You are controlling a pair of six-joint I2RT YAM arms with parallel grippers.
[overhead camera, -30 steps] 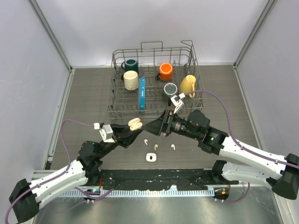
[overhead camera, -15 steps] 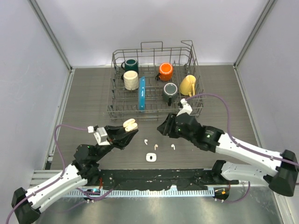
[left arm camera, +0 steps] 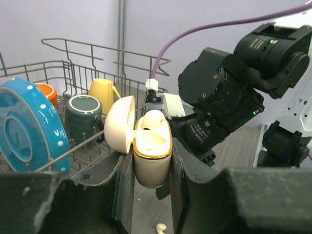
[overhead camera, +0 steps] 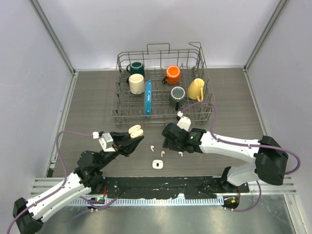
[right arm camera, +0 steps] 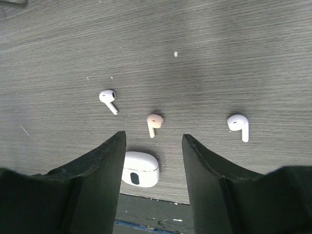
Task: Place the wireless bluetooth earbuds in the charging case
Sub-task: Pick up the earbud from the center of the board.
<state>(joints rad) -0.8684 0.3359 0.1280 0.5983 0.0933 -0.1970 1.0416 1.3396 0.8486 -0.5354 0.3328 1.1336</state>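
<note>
Three earbuds lie loose on the table (right arm camera: 253, 44): the left white earbud (right arm camera: 108, 97), the beige earbud (right arm camera: 154, 121) in the middle and the right white earbud (right arm camera: 239, 124), all apart from one another. We see a fourth, the seated earbud (left arm camera: 155, 119), resting in one well of the beige case (left arm camera: 152, 173), whose lid (left arm camera: 119, 124) stands swung back. Our left tool (left arm camera: 151, 152) is clenched on that case and holds it off the table with its mouth up, which we judge leaves the empty well reachable from above. Our right tool (right arm camera: 153, 139) hangs released over the beige earbud, its jaws parted to either side with nothing between them. We take this as lining up for the matching bud. A closed white case (right arm camera: 140, 174) sits just beside the beige earbud, nearer the arms, likely meant for the white pair. Beyond, the dish rack (overhead camera: 161, 105) with its mugs stands well apart.
</note>
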